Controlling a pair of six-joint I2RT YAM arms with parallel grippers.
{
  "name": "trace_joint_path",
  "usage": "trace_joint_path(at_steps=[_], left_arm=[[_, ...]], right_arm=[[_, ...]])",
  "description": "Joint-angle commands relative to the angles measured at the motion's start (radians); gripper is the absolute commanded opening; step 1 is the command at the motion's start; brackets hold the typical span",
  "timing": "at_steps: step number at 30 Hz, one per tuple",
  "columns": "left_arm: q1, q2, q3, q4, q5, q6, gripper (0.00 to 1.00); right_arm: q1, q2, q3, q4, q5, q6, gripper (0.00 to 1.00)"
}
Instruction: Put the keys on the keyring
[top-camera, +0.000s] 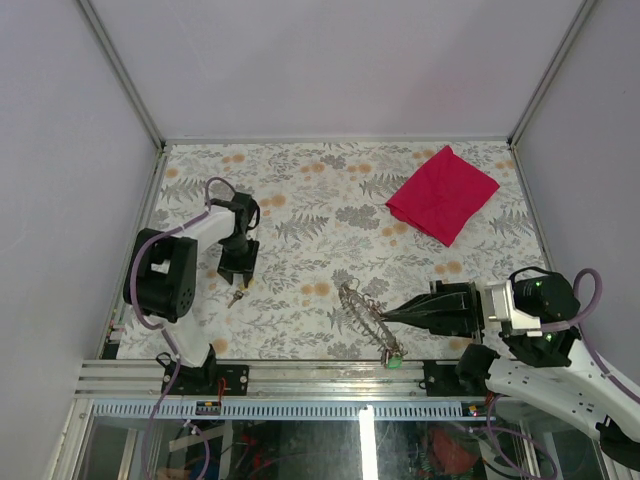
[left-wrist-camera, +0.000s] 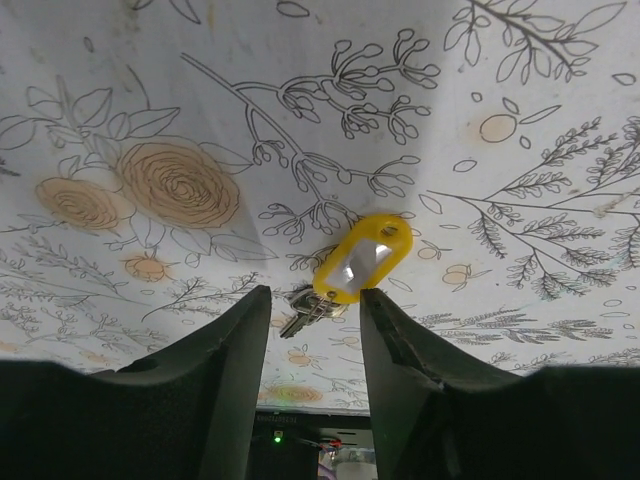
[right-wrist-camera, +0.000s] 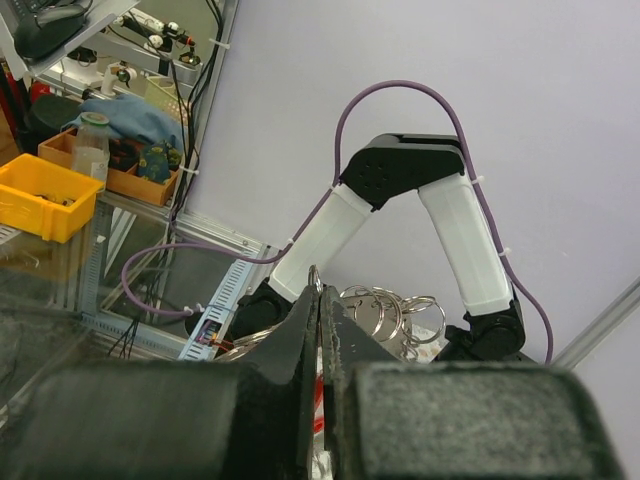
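Note:
A small metal key (left-wrist-camera: 303, 313) with a yellow tag (left-wrist-camera: 362, 258) lies flat on the floral table; in the top view this key (top-camera: 236, 296) sits at the left. My left gripper (left-wrist-camera: 312, 300) is open and empty, just above the table, with the key and tag at its fingertips. It also shows in the top view (top-camera: 238, 270). My right gripper (top-camera: 386, 316) is shut on the keyring (top-camera: 361, 307), a bunch of linked metal rings. In the right wrist view this gripper (right-wrist-camera: 319, 292) pinches one ring edge-on, with several rings (right-wrist-camera: 385, 305) hanging behind. Something red is in view among the rings.
A red cloth (top-camera: 442, 193) lies folded at the back right. A small green tag (top-camera: 396, 362) hangs in the air at the end of the ring chain. Frame posts and purple walls enclose the table on three sides.

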Motion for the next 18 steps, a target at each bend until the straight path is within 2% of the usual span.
trace_joint_path(at_steps=[1, 8, 15, 18], left_arm=[[0.003, 0.021, 0.016, -0.01, 0.038, 0.032, 0.4], [0.003, 0.089, 0.016, -0.009, 0.033, 0.03, 0.31], [0.004, 0.084, 0.016, -0.01, 0.065, 0.028, 0.06], [-0.004, 0.084, 0.014, -0.01, 0.136, 0.029, 0.0]], right_arm=[[0.006, -0.019, 0.028, 0.041, -0.003, -0.002, 0.02], [0.006, -0.014, 0.036, 0.034, -0.009, -0.002, 0.02], [0.006, -0.019, 0.04, 0.024, -0.004, -0.005, 0.02], [0.005, -0.026, 0.039, 0.019, 0.005, -0.009, 0.02]])
